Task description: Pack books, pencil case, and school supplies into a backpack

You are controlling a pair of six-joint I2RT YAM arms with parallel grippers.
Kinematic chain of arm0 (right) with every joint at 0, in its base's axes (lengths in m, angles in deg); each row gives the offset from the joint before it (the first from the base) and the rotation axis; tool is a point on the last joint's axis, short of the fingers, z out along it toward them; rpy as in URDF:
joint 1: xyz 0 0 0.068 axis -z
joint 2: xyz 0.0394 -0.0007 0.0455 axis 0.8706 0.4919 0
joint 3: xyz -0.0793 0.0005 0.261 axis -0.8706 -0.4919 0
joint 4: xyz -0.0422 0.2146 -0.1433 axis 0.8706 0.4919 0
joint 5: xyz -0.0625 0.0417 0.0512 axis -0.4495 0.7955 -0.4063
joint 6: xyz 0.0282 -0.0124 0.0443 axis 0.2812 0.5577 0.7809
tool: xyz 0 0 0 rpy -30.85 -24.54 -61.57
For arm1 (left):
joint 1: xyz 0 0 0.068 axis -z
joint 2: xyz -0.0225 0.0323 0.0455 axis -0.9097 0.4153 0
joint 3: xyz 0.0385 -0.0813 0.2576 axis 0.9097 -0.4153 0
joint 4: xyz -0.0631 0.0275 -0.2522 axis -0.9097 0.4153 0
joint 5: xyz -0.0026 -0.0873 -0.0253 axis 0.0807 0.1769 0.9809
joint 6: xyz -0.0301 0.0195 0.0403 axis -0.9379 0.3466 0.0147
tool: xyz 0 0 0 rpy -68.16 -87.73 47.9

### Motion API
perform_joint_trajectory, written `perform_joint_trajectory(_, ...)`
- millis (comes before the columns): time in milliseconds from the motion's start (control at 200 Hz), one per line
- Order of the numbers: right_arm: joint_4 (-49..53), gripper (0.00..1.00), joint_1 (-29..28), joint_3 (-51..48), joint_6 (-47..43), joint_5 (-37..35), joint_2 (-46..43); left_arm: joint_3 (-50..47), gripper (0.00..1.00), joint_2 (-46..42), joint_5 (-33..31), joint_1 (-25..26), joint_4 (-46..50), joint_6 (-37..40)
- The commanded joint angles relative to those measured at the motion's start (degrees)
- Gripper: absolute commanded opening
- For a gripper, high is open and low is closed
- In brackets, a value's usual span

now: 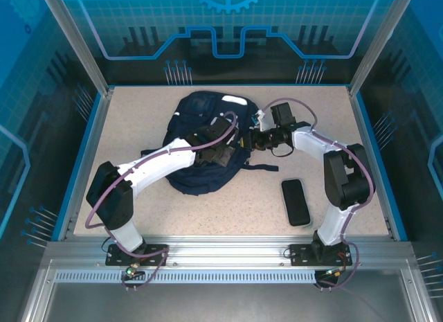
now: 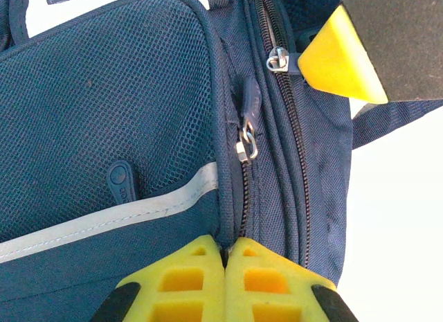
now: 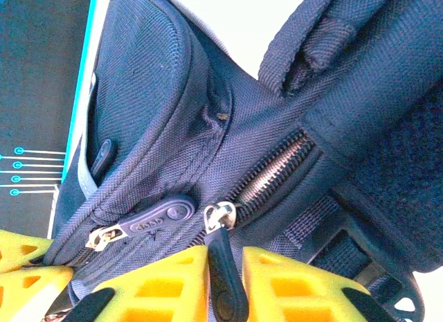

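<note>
- Top external view: the backpack (image 1: pixel 201 111) lies on the speckled table (image 1: pixel 346 128), a little left of the middle and towards the far side, with its dark straps trailing right.
- The left gripper (image 1: pixel 219 154) is down on the bag's near right part. The right gripper (image 1: pixel 255 139) meets the bag's right edge just beside it.
- A black flat oblong thing (image 1: pixel 296 202) with rounded corners lies on the table well apart from the bag, near the right arm's base (book or case, I cannot tell from here).
- Left wrist view: the left gripper's yellow fingers (image 2: pixel 187 280) are pressed fully together, with no gap between them. A zip line beside the mesh pocket (image 2: pixel 104 114) runs down to where they meet. Whether any fabric is caught there I cannot tell.
- A grey reflective stripe (image 2: pixel 104 224) crosses below the pocket, and a silver zip pull (image 2: pixel 246 140) hangs loose on the inner zip.
- At the top right, a yellow finger of the right gripper (image 2: pixel 339 59) sits against the slider (image 2: pixel 277 59) of the outer zip.
- Right wrist view: the right gripper's jaws are narrow and closed on a dark zip tab (image 3: pixel 223 284), which stands upright between the two yellow fingers.
- The zip teeth (image 3: pixel 273 173) above that tab run up and to the right. A second, oval-ended tab (image 3: pixel 163 215) lies flat just to the left.
</note>
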Motion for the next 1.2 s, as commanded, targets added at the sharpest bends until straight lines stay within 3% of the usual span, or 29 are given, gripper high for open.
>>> perform_joint_trajectory(0,0.62,0.12,-0.40,0.60,-1.10,0.27,0.23,-0.15,0.00,-2.00,0.42,-0.57,-2.34,-1.64)
perform_joint_trajectory(130,1.14,0.00,-1.07,-0.92,-1.49,-1.69,-2.22,-0.14,0.00,-1.76,0.27,-0.58,-2.86,-2.19)
perform_joint_trajectory(425,-5.77,0.00,-6.56,-12.95,3.83,-2.02,-13.31,0.53,0.00,0.50,2.43,-1.32,-6.69,-7.03)
perform_joint_trajectory(610,-13.27,0.00,-10.99,-21.92,8.54,-3.19,-19.20,1.77,0.00,2.20,7.09,-1.61,-9.50,-9.69)
perform_joint_trajectory(780,-14.31,0.00,-10.36,-25.49,8.56,-7.18,-23.17,2.68,0.00,2.55,12.73,-2.88,-9.85,-12.77)
perform_joint_trajectory(1006,-6.62,0.00,-5.54,-21.82,3.66,-14.45,-25.79,2.65,0.48,-0.27,22.29,-5.60,-8.18,-7.66)
perform_joint_trajectory(1196,-1.56,0.00,-3.86,-15.61,-7.99,-23.94,-24.23,1.70,0.67,-1.12,24.48,-6.28,-4.38,7.81)
